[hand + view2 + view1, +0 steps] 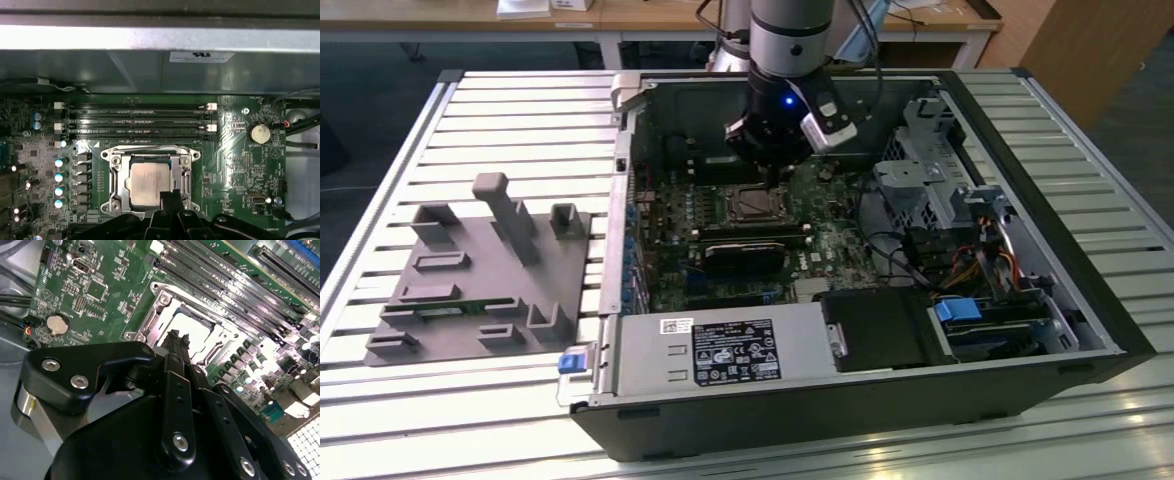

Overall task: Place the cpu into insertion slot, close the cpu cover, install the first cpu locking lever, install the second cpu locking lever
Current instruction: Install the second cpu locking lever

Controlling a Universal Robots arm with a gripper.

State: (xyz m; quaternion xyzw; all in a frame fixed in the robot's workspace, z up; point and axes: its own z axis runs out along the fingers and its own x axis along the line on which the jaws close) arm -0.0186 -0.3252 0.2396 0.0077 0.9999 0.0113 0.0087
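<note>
CPU work happens inside a large open black computer case (1067, 250) lying on a slatted metal desk (507, 110), so its green motherboard (240, 165) faces up. Seated in its square metal-rimmed socket (112, 175) under the thin silvery cover frame (186, 172), the pale silvery square cpu (147, 182) lies flat. Just above its edge, the black claw (178, 340) hovers, fingertips pinched together and holding nothing.

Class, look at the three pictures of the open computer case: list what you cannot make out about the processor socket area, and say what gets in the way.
- Near edge of the pale silvery square cpu: first wrist view, covered by the black tool.
- Silvery metal cpu cover: second wrist view, the tool hides one side.
- Socket: exterior view, too small to tell the levers' state.
</note>
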